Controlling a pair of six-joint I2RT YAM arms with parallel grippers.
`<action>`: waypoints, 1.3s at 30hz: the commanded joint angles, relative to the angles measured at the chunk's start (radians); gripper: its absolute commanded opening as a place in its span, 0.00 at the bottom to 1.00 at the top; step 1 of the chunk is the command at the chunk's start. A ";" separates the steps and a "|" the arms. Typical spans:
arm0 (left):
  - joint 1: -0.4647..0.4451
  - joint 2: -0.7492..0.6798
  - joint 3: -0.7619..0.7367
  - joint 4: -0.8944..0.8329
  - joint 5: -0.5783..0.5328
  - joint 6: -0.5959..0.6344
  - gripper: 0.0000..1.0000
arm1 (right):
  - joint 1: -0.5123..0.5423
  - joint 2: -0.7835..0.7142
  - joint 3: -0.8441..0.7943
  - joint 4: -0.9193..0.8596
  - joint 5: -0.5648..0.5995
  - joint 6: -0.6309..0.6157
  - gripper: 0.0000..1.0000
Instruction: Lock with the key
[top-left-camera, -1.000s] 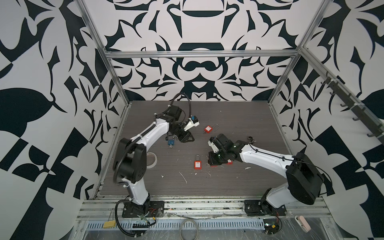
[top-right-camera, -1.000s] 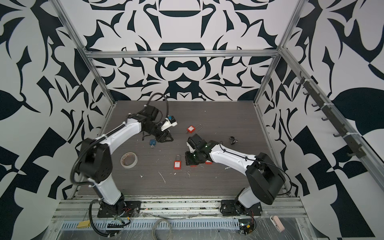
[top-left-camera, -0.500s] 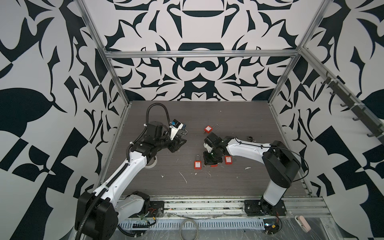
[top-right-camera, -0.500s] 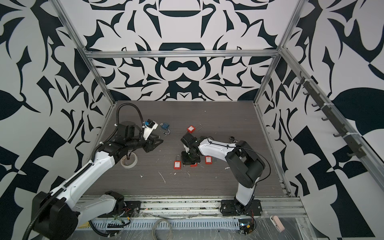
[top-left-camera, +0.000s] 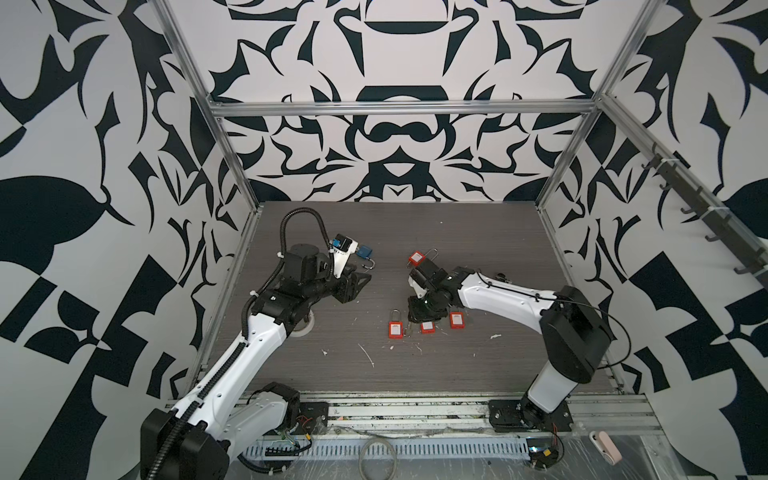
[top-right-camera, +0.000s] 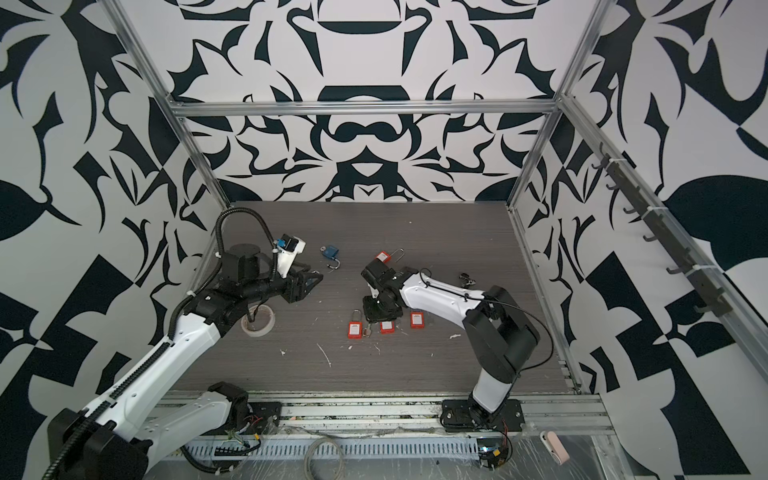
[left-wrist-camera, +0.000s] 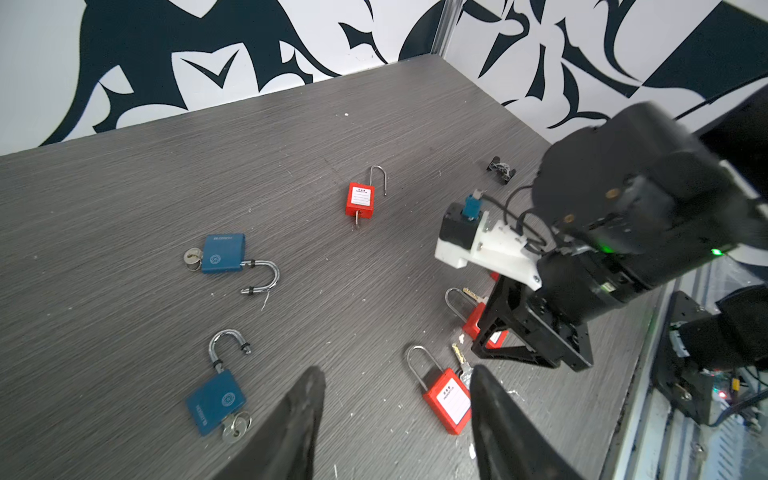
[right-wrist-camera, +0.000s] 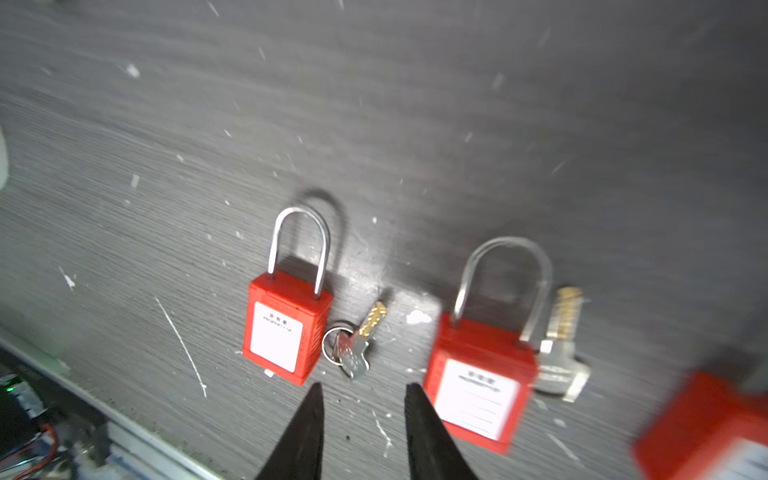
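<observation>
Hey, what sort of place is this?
Probably a robot test cell: patterned walls on an aluminium frame, left arm and right arm bolted to a rail, padlocks on a grey table.

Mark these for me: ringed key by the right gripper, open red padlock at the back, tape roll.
ringed key (right-wrist-camera: 353, 358): right wrist view, on its silver head.
open red padlock (left-wrist-camera: 360, 196): left wrist view, on the body's white label.
tape roll (top-right-camera: 266, 329): a top view, on the near rim.
</observation>
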 joint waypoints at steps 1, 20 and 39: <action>0.004 -0.002 0.000 0.034 0.027 -0.020 0.60 | -0.003 -0.086 0.083 -0.056 0.220 -0.101 0.48; 0.004 0.103 -0.061 0.293 0.012 -0.007 0.66 | -0.196 0.353 0.595 -0.102 0.376 0.086 0.81; 0.005 0.169 -0.034 0.247 0.022 0.069 0.66 | -0.210 0.651 0.885 -0.172 0.435 0.425 0.76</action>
